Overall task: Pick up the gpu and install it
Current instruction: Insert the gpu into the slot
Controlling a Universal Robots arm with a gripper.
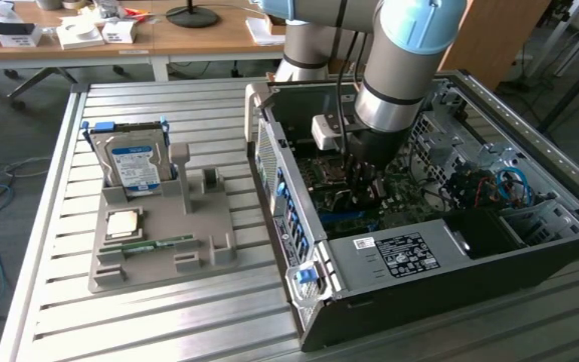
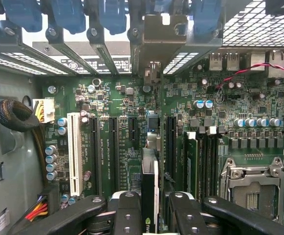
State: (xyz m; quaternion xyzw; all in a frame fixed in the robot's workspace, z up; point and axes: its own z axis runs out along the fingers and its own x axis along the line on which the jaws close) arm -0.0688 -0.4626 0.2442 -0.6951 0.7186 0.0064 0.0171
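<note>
My gripper (image 2: 154,211) is shut on the gpu (image 2: 149,188), a thin dark card seen edge-on between the two black fingers (image 2: 127,208). The card stands upright over the green motherboard (image 2: 117,98), between the black expansion slots (image 2: 170,142). Its pale metal bracket (image 2: 159,32) lies against the rear slot openings of the case. Whether the card's edge is down in a slot I cannot tell. In the exterior view the gripper (image 1: 365,185) reaches down inside the open PC case (image 1: 390,256), and it covers most of the card.
A white slot (image 2: 75,152), the CPU socket (image 2: 251,183) and a sleeved cable bundle (image 2: 14,115) flank the card. On the table a grey holder (image 1: 159,249) carries a hard drive (image 1: 133,162), a processor (image 1: 124,222) and a memory stick (image 1: 154,243).
</note>
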